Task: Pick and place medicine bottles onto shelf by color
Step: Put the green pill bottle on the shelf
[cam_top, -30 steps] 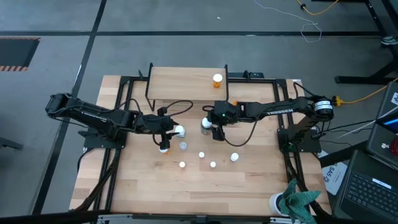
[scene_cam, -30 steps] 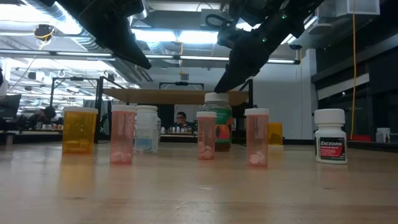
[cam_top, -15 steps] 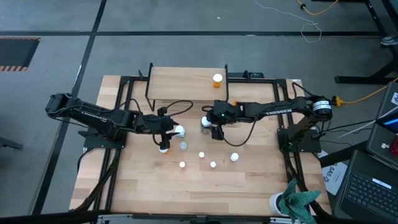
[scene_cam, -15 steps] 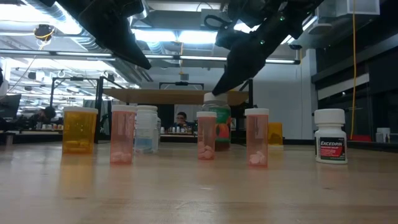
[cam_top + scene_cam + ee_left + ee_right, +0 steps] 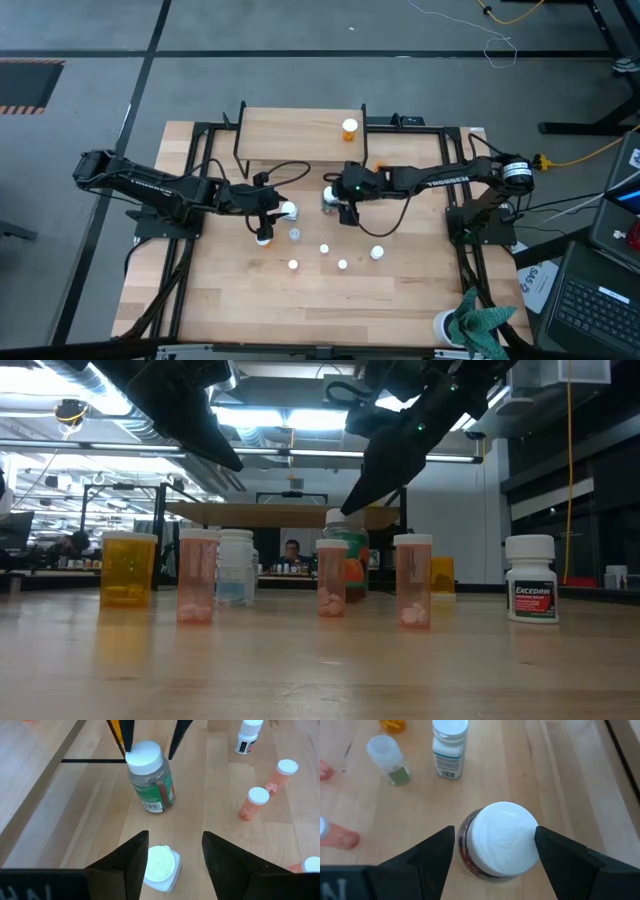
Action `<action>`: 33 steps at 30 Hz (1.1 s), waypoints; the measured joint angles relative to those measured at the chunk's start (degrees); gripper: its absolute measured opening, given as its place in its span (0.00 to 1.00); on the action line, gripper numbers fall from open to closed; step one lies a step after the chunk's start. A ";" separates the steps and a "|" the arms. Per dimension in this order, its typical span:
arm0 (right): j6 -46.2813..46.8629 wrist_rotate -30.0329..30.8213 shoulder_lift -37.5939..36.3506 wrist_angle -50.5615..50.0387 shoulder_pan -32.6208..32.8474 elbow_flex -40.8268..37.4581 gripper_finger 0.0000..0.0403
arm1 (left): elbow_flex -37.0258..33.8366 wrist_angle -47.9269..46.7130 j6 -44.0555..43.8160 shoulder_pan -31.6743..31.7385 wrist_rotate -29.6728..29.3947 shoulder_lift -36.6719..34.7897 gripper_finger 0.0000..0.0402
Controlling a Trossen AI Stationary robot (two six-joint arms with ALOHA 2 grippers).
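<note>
Standing upright on the large light-wood tabletop point(image 5: 200, 290), just in front of the shelf, the large dark green white-capped medicine bottle point(image 5: 497, 842) sits between the spread fingers of the right gripper point(image 5: 495, 852), which straddles its cap from above; the pads are apart and I cannot tell that either touches it. Over the last second this gripper has edged slightly toward the table's left side with its opening unchanged, and in the low view the bottle's cap has shifted the same way, so some contact is likely; judgement: alignment for a grasp, not yet a hold. The shelf point(image 5: 290, 135), a small raised light-wood board on black wire legs, carries one orange white-capped bottle point(image 5: 349, 128) near its right end. The left gripper point(image 5: 172, 855) has not moved; it hovers with fingers apart over a white bottle point(image 5: 160, 866) standing beneath it. Three slim pinkish bottles point(image 5: 332, 577) and a white labelled bottle point(image 5: 531, 578) remain on the table, so most sorting is outstanding.
</note>
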 joint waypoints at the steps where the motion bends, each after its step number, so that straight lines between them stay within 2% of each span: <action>1: -0.02 0.94 0.02 -0.20 0.03 0.00 0.69 | 0.00 0.00 0.00 0.00 0.00 0.00 0.45; 6: 0.43 2.93 0.02 -0.61 -0.19 0.00 0.69 | 0.00 0.00 0.00 0.00 0.00 0.00 0.45; 18: -1.79 2.08 0.07 2.07 0.65 0.02 0.69 | 0.00 0.00 0.04 0.00 0.00 0.02 0.45; 23: -1.66 -1.59 0.24 2.15 -0.90 0.07 0.69 | 0.00 0.00 0.04 0.00 0.00 0.02 0.45; 33: -0.06 -2.34 4.07 4.60 -1.69 0.31 0.69 | 0.00 0.00 0.05 0.00 0.00 0.02 0.45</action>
